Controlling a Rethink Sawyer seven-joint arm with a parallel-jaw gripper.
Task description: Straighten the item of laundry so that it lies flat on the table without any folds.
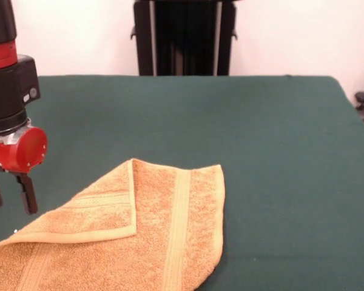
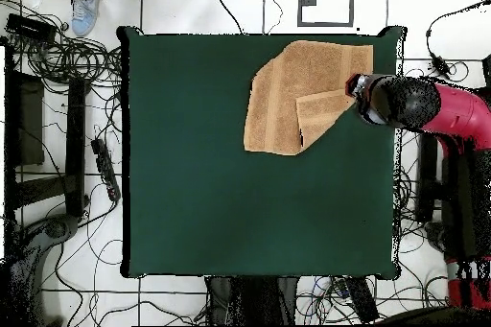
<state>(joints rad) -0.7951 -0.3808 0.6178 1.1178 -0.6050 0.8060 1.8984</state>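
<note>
A: Towel count?
B: one towel (image 1: 139, 242), one table (image 1: 273, 139), one arm with one gripper (image 1: 11, 195)

A: Material, shape?
B: orange-tan terry, looped pile, flat ribbed bands woven in. Not flat: one corner is folded over the body, making a triangular flap with a hemmed edge on top. Table is a big rectangle under dark green cloth, smooth

A: Where's the towel?
B: front view, at the near edge toward the left, partly cut off by the bottom of the frame. Overhead, towel (image 2: 297, 93) lies near one table (image 2: 240, 208) edge, close to a corner

A: Gripper?
B: two dark fingers (image 1: 28, 193) pointing down, apart with a gap between them, gripping nothing. It hangs above the green cloth just beside the towel's folded edge, not touching it. Overhead, gripper (image 2: 364, 93) is hidden under the red and black wrist

A: Surroundings?
B: black pedestal (image 1: 183, 36) behind the table, white wall, cables (image 2: 77, 103) on tiled floor, a shoe (image 2: 84, 7) at the top corner. Nothing on the towel
</note>
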